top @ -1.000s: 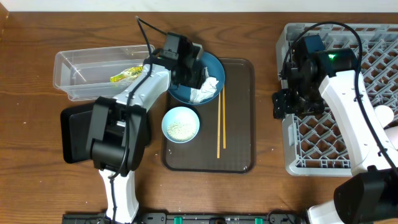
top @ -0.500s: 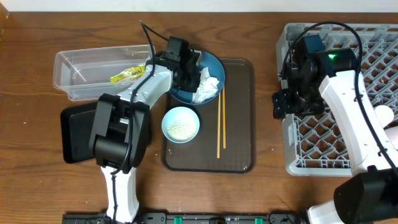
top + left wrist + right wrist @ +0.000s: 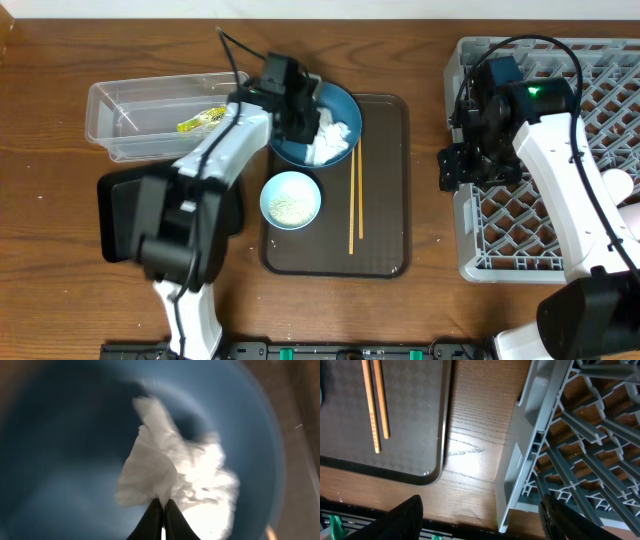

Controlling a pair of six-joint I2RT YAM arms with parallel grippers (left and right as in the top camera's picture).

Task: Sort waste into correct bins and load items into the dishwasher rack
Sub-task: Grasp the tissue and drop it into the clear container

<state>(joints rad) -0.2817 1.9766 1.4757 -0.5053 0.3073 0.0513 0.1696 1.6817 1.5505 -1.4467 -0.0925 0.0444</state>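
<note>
My left gripper (image 3: 306, 116) is down in the big dark-blue bowl (image 3: 343, 100) at the back of the brown tray. Its fingertips (image 3: 162, 504) are shut on a fold of the crumpled white napkin (image 3: 170, 467), which lies in the bowl (image 3: 60, 460). In front of it sits a small light-blue bowl (image 3: 291, 200) holding rice grains. To its right lie the chopsticks (image 3: 355, 200). My right gripper (image 3: 481, 520) stands open and empty over the table, by the left wall of the grey dishwasher rack (image 3: 570, 435).
A clear tub (image 3: 140, 100) at the back left holds a yellow-green wrapper (image 3: 205, 119). A black tray (image 3: 118, 215) lies in front of it, partly under my left arm. The brown serving tray (image 3: 385, 245) carries both bowls. A white cup (image 3: 621, 185) rests in the rack (image 3: 560, 240).
My left gripper has closed from open onto the napkin in the big bowl, and the napkin has bunched slightly. The right arm has not moved.
</note>
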